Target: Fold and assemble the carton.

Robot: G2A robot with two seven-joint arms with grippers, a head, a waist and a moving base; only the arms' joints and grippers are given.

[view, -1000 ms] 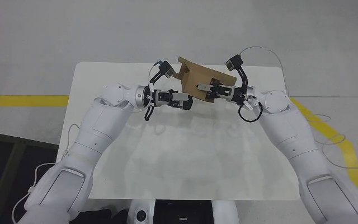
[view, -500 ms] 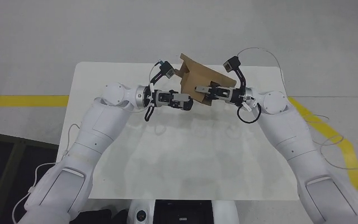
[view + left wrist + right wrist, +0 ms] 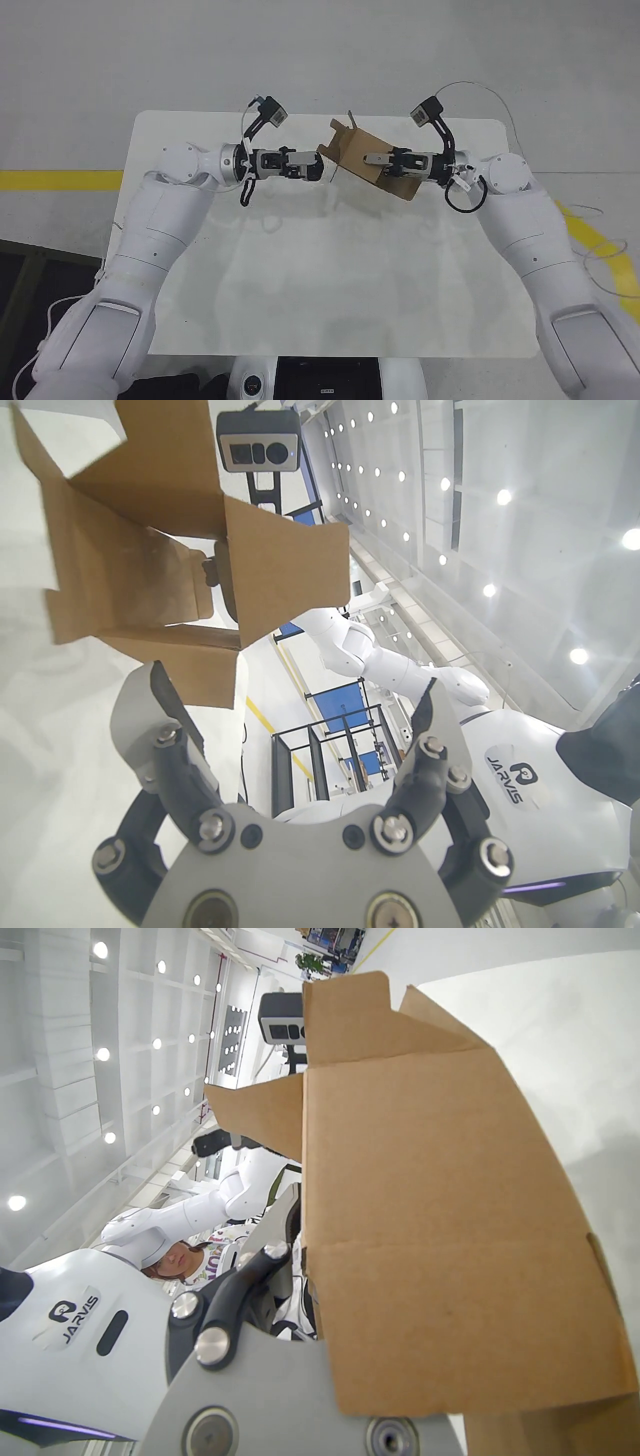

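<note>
Brown carton (image 3: pixel 352 148) — right claw (image 3: pixel 370 160) gripping it, left claw (image 3: pixel 320 170) just beside, white table (image 3: pixel 300 285).

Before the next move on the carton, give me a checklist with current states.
1. Right hand gripping the carton: ok, shut on one wall.
2. Left hand open: ok, jaws apart, nothing between them.
3. Left hand clear of the carton: cannot tell; a flap sits right beside one finger.
4. End flaps folded in: not ok, they stand splayed open.
5. Carton level: not ok, held tilted over the table.
</note>
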